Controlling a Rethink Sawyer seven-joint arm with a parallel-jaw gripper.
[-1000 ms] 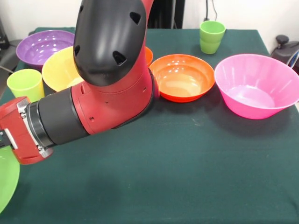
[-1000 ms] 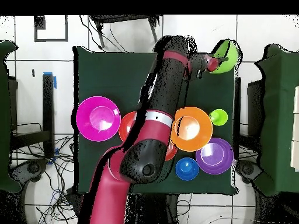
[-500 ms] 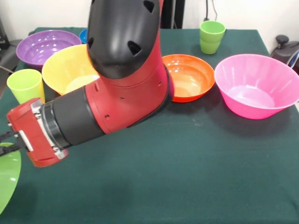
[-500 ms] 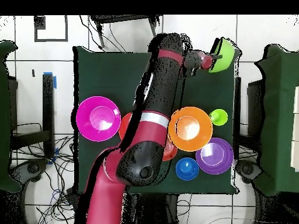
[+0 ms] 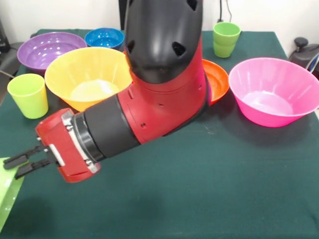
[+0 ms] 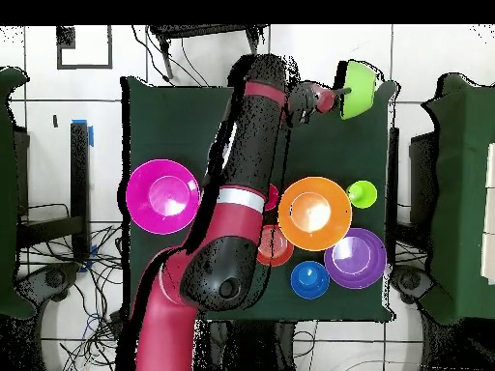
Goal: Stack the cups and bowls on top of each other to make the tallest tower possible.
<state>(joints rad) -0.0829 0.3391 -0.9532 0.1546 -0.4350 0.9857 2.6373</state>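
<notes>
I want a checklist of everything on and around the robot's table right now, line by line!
Surface: dark green table, flat.
Job's things: pink bowl, yellow-orange bowl, purple bowl, blue bowl and part-hidden orange bowl sit rim-up; light green cups stand upright; lime green bowl tilted at the table edge. No tower yet.
Clutter: nothing seen.
Gripper: gripper closed on the lime green bowl's rim.
Cables: loose cables on the floor.
Surroundings: tiled floor, other dark furniture beside the table.
</notes>
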